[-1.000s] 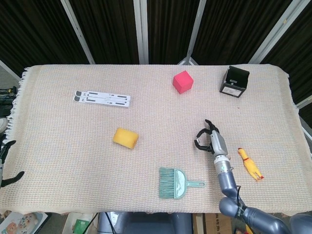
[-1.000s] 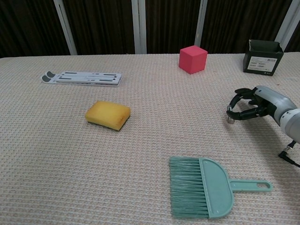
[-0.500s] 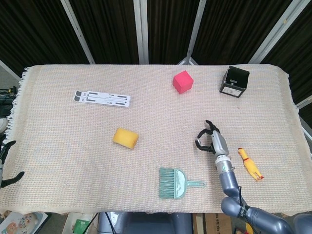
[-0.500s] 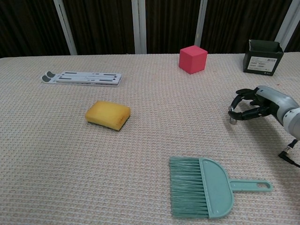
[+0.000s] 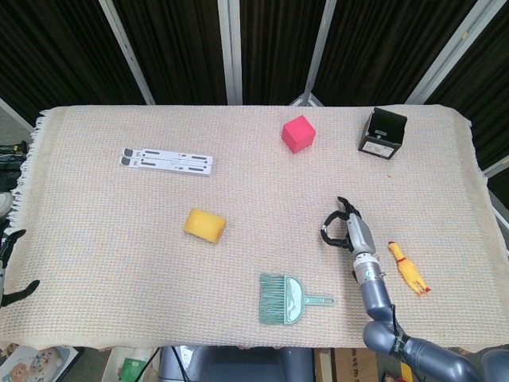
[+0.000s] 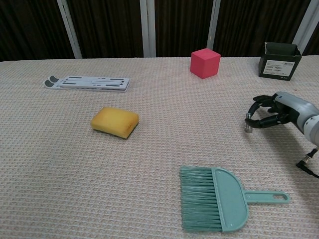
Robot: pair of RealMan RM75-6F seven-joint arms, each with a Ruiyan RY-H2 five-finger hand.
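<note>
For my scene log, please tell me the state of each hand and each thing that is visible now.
Right hand: fingers curled, holding a small silver object.
Teal plastic dustpan brush: lying flat, untouched.
Yellow sponge: flat on cloth.
Red cube: resting alone.
Black open box: upright.
Yellow rubber chicken: lying flat.
White folded stand: flat.

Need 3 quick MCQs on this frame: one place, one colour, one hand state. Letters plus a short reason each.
1. What lies just beside the right hand, toward the table's right edge?
A sponge
B toy chicken
C red cube

2. What colour is the hand brush?
A teal
B orange
C black

3. The right hand is:
A gripping the brush
B pressing the cube
C holding a small silver object, fingers curled

Key: 1 B, the toy chicken lies beside the right hand. 2 A, the hand brush is teal. 3 C, a small silver object shows between its curled fingers.
</note>
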